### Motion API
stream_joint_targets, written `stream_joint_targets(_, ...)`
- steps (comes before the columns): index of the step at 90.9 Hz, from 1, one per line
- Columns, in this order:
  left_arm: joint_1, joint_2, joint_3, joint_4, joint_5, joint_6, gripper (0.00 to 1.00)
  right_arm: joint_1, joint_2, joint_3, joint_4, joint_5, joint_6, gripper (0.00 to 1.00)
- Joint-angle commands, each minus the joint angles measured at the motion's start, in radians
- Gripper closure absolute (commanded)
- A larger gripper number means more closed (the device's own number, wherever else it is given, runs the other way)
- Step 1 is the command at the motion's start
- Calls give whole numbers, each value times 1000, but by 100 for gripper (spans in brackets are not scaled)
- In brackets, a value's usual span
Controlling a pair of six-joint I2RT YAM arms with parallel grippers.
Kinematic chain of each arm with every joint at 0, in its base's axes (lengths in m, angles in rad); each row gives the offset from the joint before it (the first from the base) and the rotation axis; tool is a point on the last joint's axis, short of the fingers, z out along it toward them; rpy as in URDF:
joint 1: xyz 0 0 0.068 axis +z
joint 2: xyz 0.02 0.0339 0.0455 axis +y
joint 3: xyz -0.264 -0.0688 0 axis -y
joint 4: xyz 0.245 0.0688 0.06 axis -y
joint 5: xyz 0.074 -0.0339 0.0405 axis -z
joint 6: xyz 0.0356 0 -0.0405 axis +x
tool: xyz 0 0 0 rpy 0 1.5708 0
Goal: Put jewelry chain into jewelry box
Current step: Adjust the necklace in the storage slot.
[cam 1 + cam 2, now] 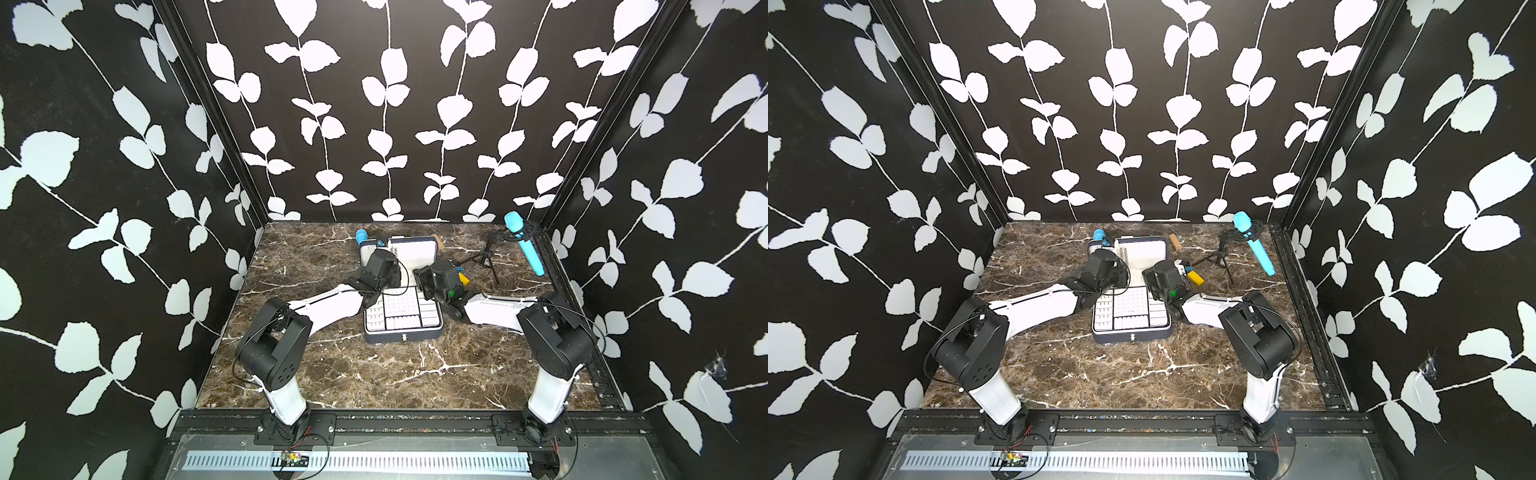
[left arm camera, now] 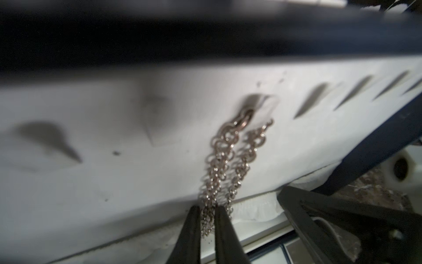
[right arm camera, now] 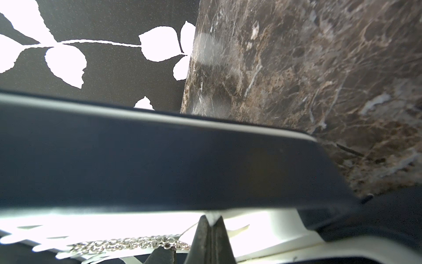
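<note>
The jewelry box (image 1: 403, 336) sits open in the middle of the brown stone bench (image 1: 374, 374). Its lid (image 1: 415, 253) stands up at the back, with the white inside facing the front. The white tray (image 1: 399, 307) in the bottom half has lots of little spaces. The jewelry chain (image 2: 219, 164) is not in the tray. It hangs on the white inside of the lid, with its top end hooked in one of a row of little slits. It hangs down in two thin silver lines, side by side. The left gripper (image 2: 206, 225) is pinched on the low part of the chain, and the links are squeezed between its two black fingers (image 2: 190, 235). The right gripper (image 3: 211, 226) is closed tight, with its tips up against the white lining by the dark blue edge of the lid. A tiny bit of white shows between the tips, but I cannot tell if it really holds that bit. A small yellow block (image 1: 465, 281) lies just beside the right side of the box. A blue microphone (image 1: 525, 245) leans on a little black stand near the far right corner of the bench
</note>
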Motion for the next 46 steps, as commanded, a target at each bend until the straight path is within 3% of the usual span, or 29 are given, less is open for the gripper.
stream_joint_targets(1, 5, -4, -2, 27, 15, 9, 97, 7, 2, -4, 35, -20, -8, 100)
stream_joint_targets(4, 5, -7, -6, 37, 19, 9, 100, 7, 4, -4, 37, -22, -6, 100)
stream_joint_targets(46, 5, -80, -47, 86, 10, 10, 100, 6, -19, -39, 43, -17, -9, 100)
